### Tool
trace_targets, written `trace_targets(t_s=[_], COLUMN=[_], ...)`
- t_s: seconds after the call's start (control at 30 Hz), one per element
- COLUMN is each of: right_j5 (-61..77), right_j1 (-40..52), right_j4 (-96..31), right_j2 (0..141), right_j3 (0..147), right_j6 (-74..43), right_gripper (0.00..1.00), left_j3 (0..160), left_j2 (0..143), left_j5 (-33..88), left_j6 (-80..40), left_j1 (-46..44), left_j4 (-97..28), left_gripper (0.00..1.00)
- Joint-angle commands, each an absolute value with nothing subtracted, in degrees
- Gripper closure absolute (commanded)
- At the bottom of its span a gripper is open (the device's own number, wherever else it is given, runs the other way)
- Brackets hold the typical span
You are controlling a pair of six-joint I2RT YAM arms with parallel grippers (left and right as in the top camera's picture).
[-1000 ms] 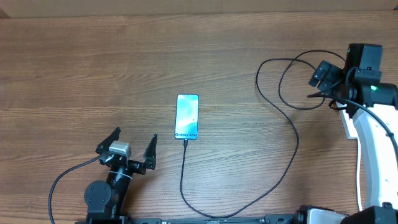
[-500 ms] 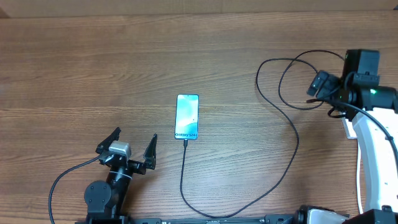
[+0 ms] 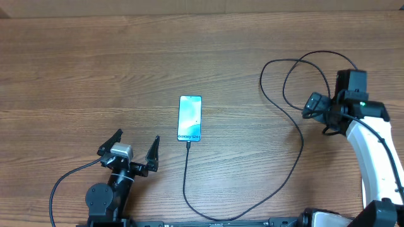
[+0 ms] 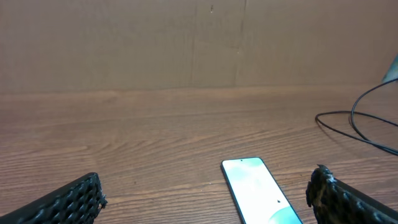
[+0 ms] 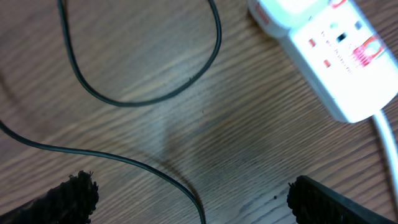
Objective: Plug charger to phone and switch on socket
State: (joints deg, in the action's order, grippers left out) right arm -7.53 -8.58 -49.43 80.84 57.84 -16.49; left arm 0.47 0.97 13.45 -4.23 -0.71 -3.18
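The phone (image 3: 190, 118) lies face up mid-table, its light blue screen lit; it also shows in the left wrist view (image 4: 258, 186). The charger, a thin black cable (image 3: 302, 146), runs from the phone's near edge, where its tip sits, round the front and up to loops at the right (image 5: 143, 99). The socket (image 5: 323, 46), a white strip with red switches, shows in the right wrist view; overhead it is hidden under the right arm. My right gripper (image 3: 311, 106) (image 5: 193, 199) is open above the cable loop, beside the strip. My left gripper (image 3: 129, 148) (image 4: 202, 202) is open and empty, front-left of the phone.
The strip's white lead (image 5: 388, 149) trails off at the right edge. A cardboard wall (image 4: 199, 43) stands along the table's far side. The wooden table top (image 3: 95, 69) is bare at the left and middle back.
My right gripper has swung from the far right edge leftwards and towards the front, over the cable loop. The left arm, phone and cable have not moved.
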Motion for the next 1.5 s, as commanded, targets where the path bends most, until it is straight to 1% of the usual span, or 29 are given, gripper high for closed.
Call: trace_targets(t_s=[0.0,0.2,0.3,0.73,1.03,1.17,1.47], right_j5=[-6.2,-1.4,-1.2,-1.4,-1.2,-1.2,-1.2], right_j1=[-8.4,-8.4,-8.4,-8.4,-8.4,-8.4,-8.4], right_j4=[-47.0,-37.7,-33.3,-33.3,-15.1,-10.4,-10.3], right_j2=[79.6,79.3,78.4,74.6,73.9,72.6,70.8], right_j3=[54.5,47.0,43.1,41.0,29.2,24.9,23.4], right_j6=[-16.5,-16.5,-16.5,-16.4,-16.5,-16.5,-16.5], right_gripper=[0.0,0.0,0.0,0.0,0.0,0.0,0.0], left_j3=[0.3,0.3,0.3,0.3,0.3,0.3,0.3], left_j2=[0.3,0.3,0.3,0.3,0.3,0.3,0.3], left_j5=[12.7,12.7,12.7,12.7,12.7,12.7,12.7], left_j6=[-3.2,-3.2,-3.2,-3.2,-3.2,-3.2,-3.2], left_j1=[-0.8,-0.8,-0.8,-0.8,-0.8,-0.8,-0.8], left_j4=[-3.2,-3.2,-3.2,-3.2,-3.2,-3.2,-3.2], left_gripper=[0.0,0.0,0.0,0.0,0.0,0.0,0.0])
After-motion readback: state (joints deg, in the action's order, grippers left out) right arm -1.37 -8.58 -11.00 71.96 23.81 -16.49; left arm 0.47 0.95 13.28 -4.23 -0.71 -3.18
